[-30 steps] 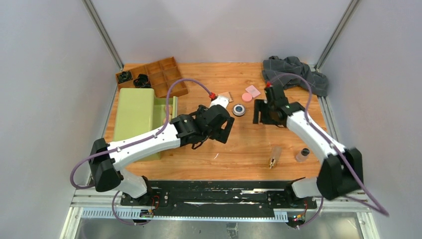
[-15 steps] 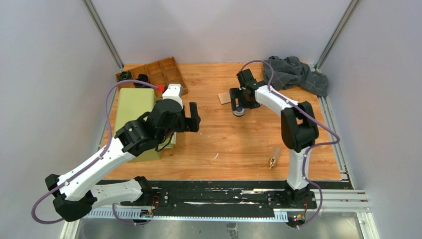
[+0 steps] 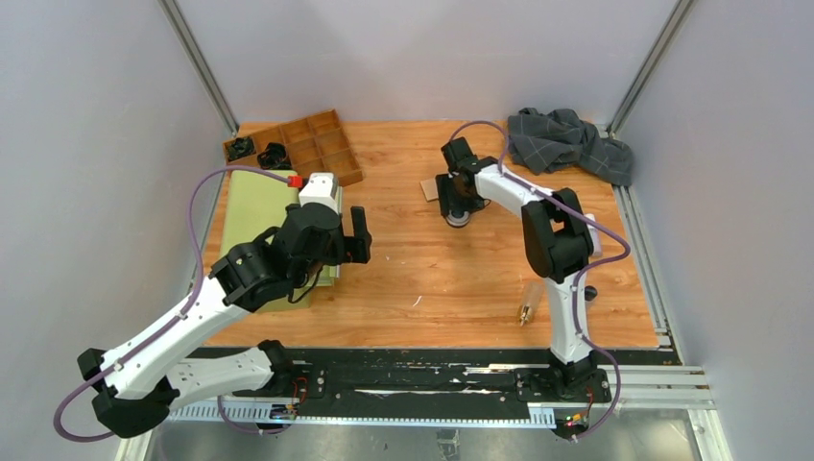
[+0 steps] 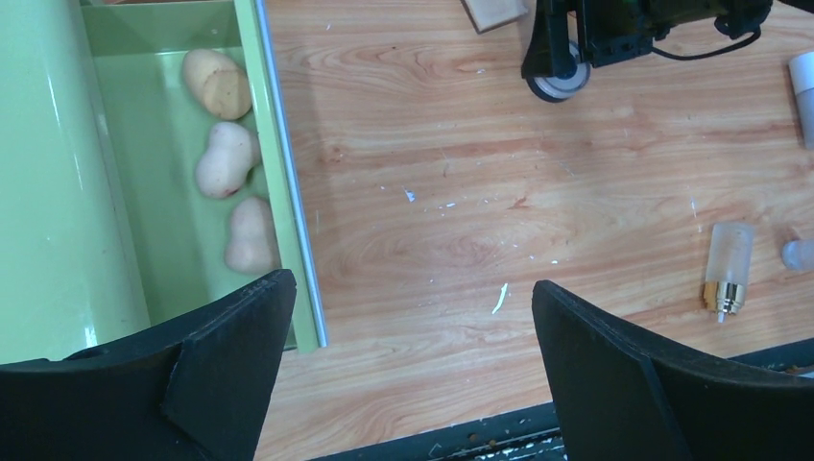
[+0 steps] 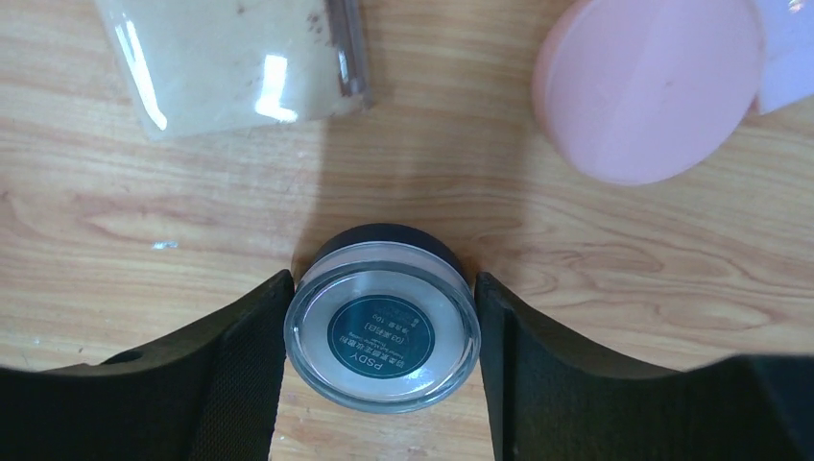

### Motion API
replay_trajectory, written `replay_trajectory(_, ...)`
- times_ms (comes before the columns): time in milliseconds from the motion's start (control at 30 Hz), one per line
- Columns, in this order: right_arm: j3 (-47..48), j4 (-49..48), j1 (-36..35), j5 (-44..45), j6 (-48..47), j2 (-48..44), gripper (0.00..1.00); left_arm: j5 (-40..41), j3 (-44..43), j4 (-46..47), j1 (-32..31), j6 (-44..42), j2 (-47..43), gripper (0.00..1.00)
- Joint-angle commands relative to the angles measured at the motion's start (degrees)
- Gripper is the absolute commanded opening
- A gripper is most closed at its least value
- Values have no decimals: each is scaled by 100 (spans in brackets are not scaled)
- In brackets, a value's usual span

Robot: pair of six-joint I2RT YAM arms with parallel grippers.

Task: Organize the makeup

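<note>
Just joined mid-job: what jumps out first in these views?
The right hand, fingers against both sides, grips the round compact on the far middle of the table. The left hand hangs wide open over the edge of the green drawer, three beige sponges lying inside.

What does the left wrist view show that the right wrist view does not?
Left wrist only: three beige sponges in the open green drawer, and a frosted bottle lying on the wooden table. Right wrist only: a round pink disc, and the printed label on the round black-and-clear compact. Both: that compact between the fingers of the right gripper, on that table.
</note>
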State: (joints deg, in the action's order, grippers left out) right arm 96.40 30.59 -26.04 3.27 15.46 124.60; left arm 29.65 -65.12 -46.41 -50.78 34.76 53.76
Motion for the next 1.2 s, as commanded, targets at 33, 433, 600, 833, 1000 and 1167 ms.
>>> replay_trajectory(33, -621, 89, -612, -164, 78, -574, 42, 168, 95, 44, 33, 99, -53, 98)
replay_trajectory(433, -1608, -41, -1939, -335, 685, -1668, 83, 10, -93, -115, 97, -151, 472, 98)
replay_trajectory(600, -2187, 239, -1419, 2, 499, -3052, 86, -146, -316, -244, -64, -309, 1101, 98)
replay_trajectory(833, -3853, 413, 725, -291, 304, -5223, 84, 141, -920, -212, -1070, -269, 2891, 98)
replay_trajectory(1000, -4333, 584, 1230, -33, 179, -6252, 84, -89, -1399, 123, -1168, -169, 4278, 98)
replay_trajectory(1167, -4450, 662, 1251, -18, 208, -6681, 84, -80, -1624, 492, -1106, -137, 5151, 98)
